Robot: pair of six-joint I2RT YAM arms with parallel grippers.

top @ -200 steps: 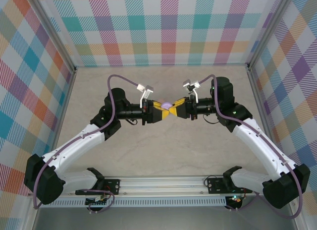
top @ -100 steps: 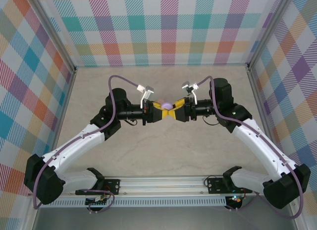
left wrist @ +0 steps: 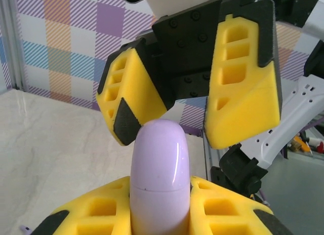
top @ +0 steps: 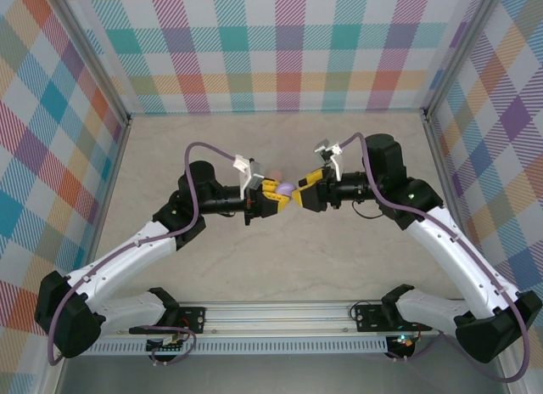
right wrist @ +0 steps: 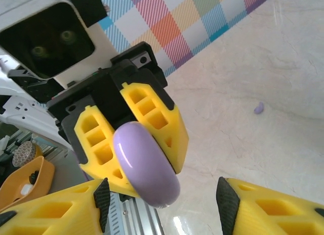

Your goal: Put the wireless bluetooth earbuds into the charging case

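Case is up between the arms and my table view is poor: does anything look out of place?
One thing: a tiny purple earbud lies loose on the table, while the purple charging case is up in the air, pinched in the left claw. The case's lid looks shut.

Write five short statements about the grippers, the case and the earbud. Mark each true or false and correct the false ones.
1. The left gripper is shut on the purple charging case. True.
2. The right gripper clamps the case as well. False: its jaws stand open, well apart.
3. The case's lid is flipped open. False: the case is closed, with only a thin seam line across its shell.
4. A small purple earbud lies loose on the table. True.
5. The case lies flat on the table. False: it is held up in the air between the two arms.
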